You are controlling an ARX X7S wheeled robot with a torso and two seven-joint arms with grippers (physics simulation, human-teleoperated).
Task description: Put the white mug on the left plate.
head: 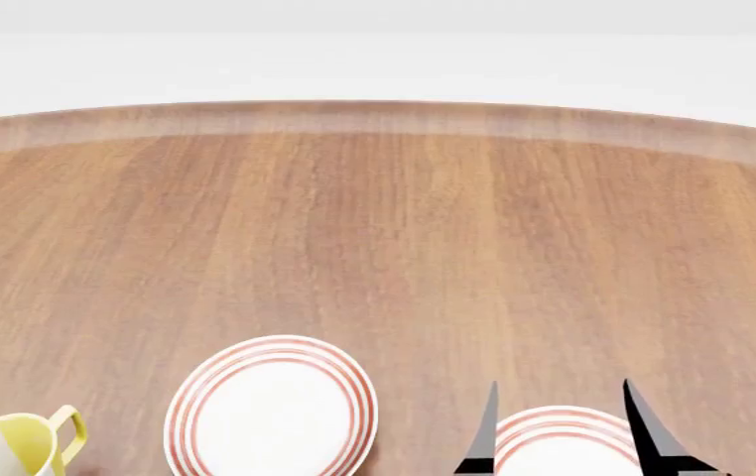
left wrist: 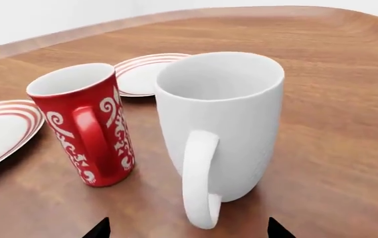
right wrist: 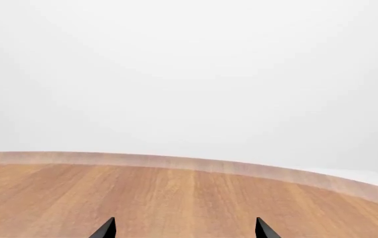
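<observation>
1. Centre of the left wrist frame: tall plain glossy white ceramic mug (left wrist: 232,119) stands upright on the brown wood-grain table (left wrist: 335,114), loop handle facing the camera.
2. Left gripper (left wrist: 187,229): only two black fingertips (left wrist: 99,229) show at the bottom edge of that frame, spread wide apart, nothing between them. The mug's handle sits just above the gap between the tips, not touched by either.
3. Left of the white mug, just beside it: small red mug with white swirls (left wrist: 86,124), upright, handle also toward the camera. Cannot tell whether the two mugs touch.
4. Behind the mugs, upper middle of the left wrist frame: round white plate with thin red rings (left wrist: 136,73), partly hidden by both mugs. A second identical plate (left wrist: 0,131) is cut off at the left edge.
5. Head frame, bottom: left plate (head: 272,412) lies flat, right plate (head: 567,444) partly behind the right gripper (head: 564,421), whose black fingers stand apart, holding nothing.
6. Bottom-left corner of the head frame: small yellow mug with white interior and yellow handle (head: 14,444). The tall white mug is out of this frame.
7. Right wrist frame: bare table, far rim, two separated black tips at the bottom.
</observation>
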